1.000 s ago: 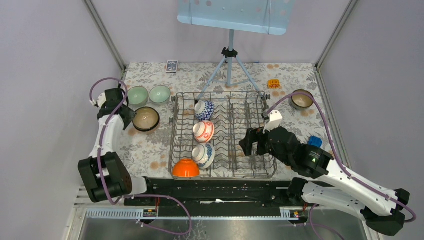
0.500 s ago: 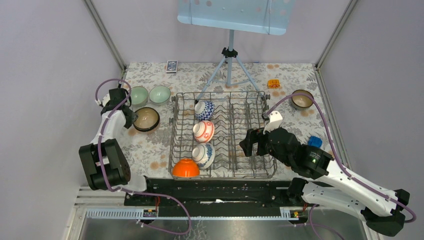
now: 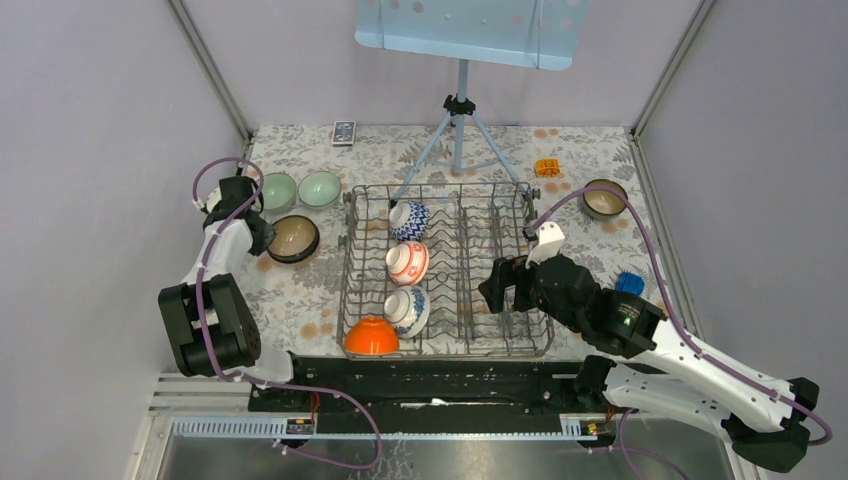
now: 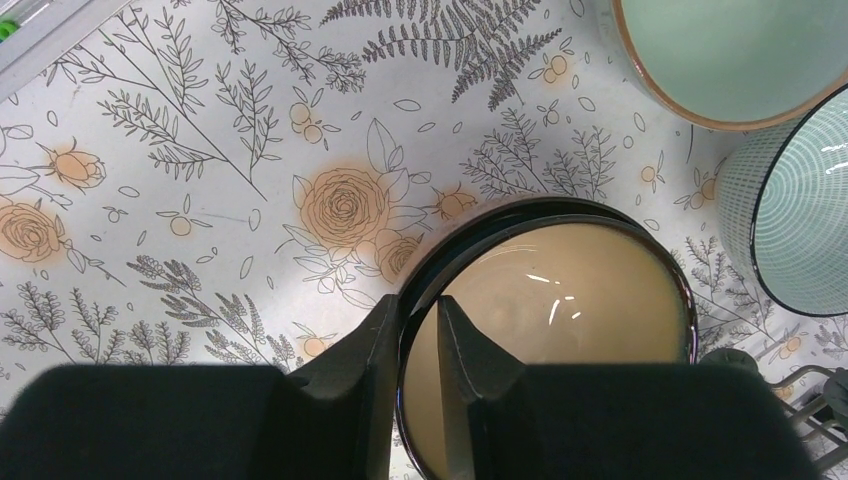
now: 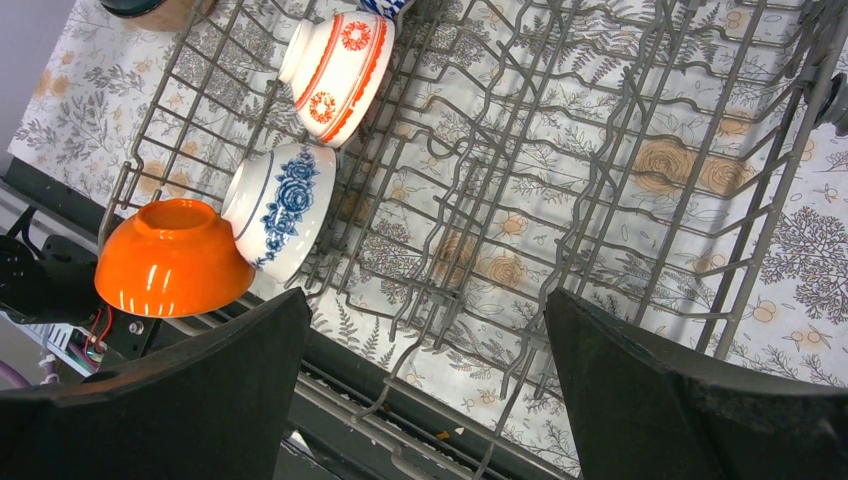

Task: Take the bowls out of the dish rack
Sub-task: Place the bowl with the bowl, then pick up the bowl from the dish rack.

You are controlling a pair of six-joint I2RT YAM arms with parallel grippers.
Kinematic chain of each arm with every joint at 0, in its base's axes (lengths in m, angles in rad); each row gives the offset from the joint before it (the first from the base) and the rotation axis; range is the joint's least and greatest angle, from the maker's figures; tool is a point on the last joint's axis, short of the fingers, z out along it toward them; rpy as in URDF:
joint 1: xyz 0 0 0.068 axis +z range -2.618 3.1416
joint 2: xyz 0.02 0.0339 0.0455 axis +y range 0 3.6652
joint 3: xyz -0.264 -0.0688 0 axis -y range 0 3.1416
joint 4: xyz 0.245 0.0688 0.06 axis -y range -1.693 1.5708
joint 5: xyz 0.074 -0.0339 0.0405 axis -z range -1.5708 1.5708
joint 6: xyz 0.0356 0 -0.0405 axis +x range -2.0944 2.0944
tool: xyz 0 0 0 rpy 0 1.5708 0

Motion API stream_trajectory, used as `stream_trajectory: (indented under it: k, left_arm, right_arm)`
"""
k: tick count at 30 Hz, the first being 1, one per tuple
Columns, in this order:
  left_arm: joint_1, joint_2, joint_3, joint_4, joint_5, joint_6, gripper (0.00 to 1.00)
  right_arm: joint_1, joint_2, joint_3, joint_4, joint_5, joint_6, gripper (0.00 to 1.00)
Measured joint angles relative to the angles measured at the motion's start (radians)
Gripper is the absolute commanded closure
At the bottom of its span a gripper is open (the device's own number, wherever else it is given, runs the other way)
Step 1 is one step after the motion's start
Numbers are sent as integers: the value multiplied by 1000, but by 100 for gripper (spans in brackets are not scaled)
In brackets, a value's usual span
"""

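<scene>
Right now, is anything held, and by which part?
The left gripper straddles the rim of the brown bowl, one finger inside; firm grip cannot be told. The right gripper holds nothing.

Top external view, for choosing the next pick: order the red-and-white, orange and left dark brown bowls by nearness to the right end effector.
1. Red-and-white bowl, middle of the dish rack.
2. Orange bowl, rack's near-left corner.
3. Dark brown bowl, outside, left of rack.

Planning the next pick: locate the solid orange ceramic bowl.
In the top view, the solid orange ceramic bowl sits in the near-left corner of the grey wire dish rack, beside a blue-and-white patterned bowl.
</scene>
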Motion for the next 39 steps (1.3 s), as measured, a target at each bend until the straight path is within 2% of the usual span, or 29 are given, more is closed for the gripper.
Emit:
stream_trajectory:
  k: [8,14,17,22,25,28,30,35,39]
  left_arm:
    - [0,-14,0,-6,1,-5,44]
    - [-21,-142,22,-51,16,-18,30]
    - [-130,-230,50,-55,15,-21,26]
    - [-482,-355,67,-34,29,-16,24]
    - [-615,-429,35,-26,66,-12,22]
    - [-668,-525,-21,-35,88,1,7]
    - [-682,-607,-62,-48,100,5,2]
    - [-683,-776,-158,-56,155,-8,1]
    - [-683,-816,-225,-60,193,-34,5]
  right_arm:
    - [0,4,0,0,0,-1,5]
    - [0,31,8,0,-2,-12,6]
    - [0,61,18,19,-25,-24,7]
    - [0,99,13,137,-114,-26,8]
    - [0,120,-10,239,-186,3,8]
    - [0,150,-57,353,-238,50,9]
    - [0,174,-113,443,-274,97,8]
    - [0,294,-191,595,-328,230,14]
    - [0,418,-215,711,-353,342,18]
